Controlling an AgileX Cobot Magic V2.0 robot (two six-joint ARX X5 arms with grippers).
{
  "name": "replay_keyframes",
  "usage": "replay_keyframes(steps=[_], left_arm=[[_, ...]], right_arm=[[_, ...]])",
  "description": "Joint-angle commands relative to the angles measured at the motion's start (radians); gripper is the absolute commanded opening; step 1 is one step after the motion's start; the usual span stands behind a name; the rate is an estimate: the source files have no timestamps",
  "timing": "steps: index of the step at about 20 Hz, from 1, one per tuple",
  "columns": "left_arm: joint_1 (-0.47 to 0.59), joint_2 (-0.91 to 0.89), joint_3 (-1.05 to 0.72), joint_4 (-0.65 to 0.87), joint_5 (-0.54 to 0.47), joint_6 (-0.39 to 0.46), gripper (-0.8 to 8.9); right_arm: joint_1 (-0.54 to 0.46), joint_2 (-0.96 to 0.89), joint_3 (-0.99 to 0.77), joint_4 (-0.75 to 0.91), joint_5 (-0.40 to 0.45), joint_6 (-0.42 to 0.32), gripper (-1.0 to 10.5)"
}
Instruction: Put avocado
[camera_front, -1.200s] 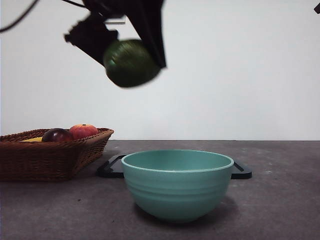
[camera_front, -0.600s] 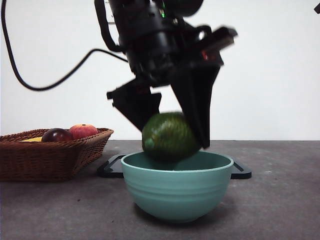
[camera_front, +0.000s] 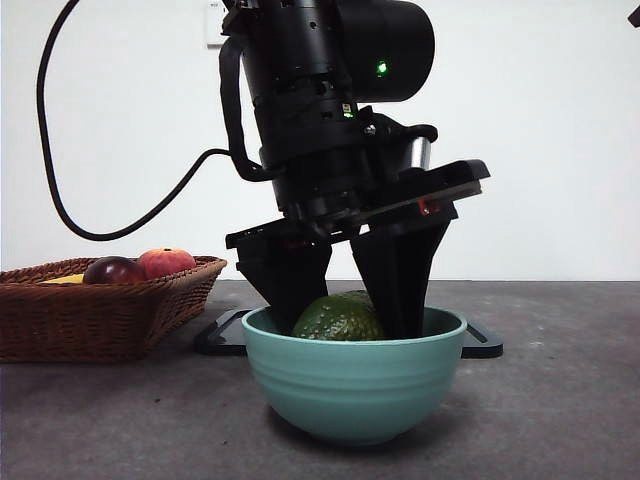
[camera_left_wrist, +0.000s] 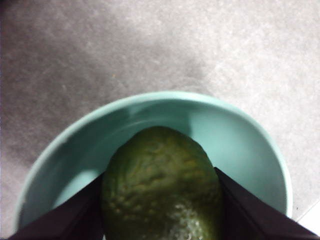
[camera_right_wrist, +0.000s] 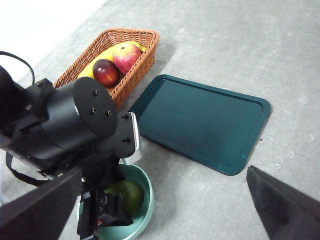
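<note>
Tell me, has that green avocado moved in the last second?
Yes. The avocado, held by the left gripper, came down and rightward from high above the teal bowl's left edge into the bowl.

one avocado, one bowl, one basket, one tray

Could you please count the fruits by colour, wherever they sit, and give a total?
Dark green, the avocado in the teal bowl, between the left gripper's jaws: 1
Dark maroon fruit in the wicker basket: 1
Red-orange fruit: 1
Yellow fruit: 1
Total: 4
</note>
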Motion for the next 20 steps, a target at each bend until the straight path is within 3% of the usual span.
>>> replay_keyframes(steps=[1, 4, 7, 13, 17, 20], left_arm=[[-0.015, 0.027, 0.019, 0.002, 0.001, 0.006, 1.70], [-0.015, 0.027, 0.019, 0.003, 0.001, 0.014, 4.23], [-0.015, 0.019, 0.030, -0.010, 0.001, 0.024, 5.24], [-0.018, -0.088, 0.074, -0.036, 0.001, 0.029, 5.35], [-0.017, -0.266, 0.075, -0.056, -0.006, 0.034, 5.35], [-0.014, -0.427, 0.075, -0.093, -0.065, 0.052, 5.34]], right_arm=[[0.005, 0.004, 0.019, 0.006, -0.001, -0.008, 5.3], [0.005, 0.004, 0.019, 0.006, -0.001, -0.008, 5.3], [0.005, 0.004, 0.019, 0.006, -0.001, -0.007, 5.3], [0.005, 0.004, 0.019, 0.011, -0.001, -0.008, 5.3], [0.005, 0.004, 0.019, 0.013, -0.001, -0.008, 5.3], [0.005, 0.004, 0.019, 0.009, -0.001, -0.007, 5.3]])
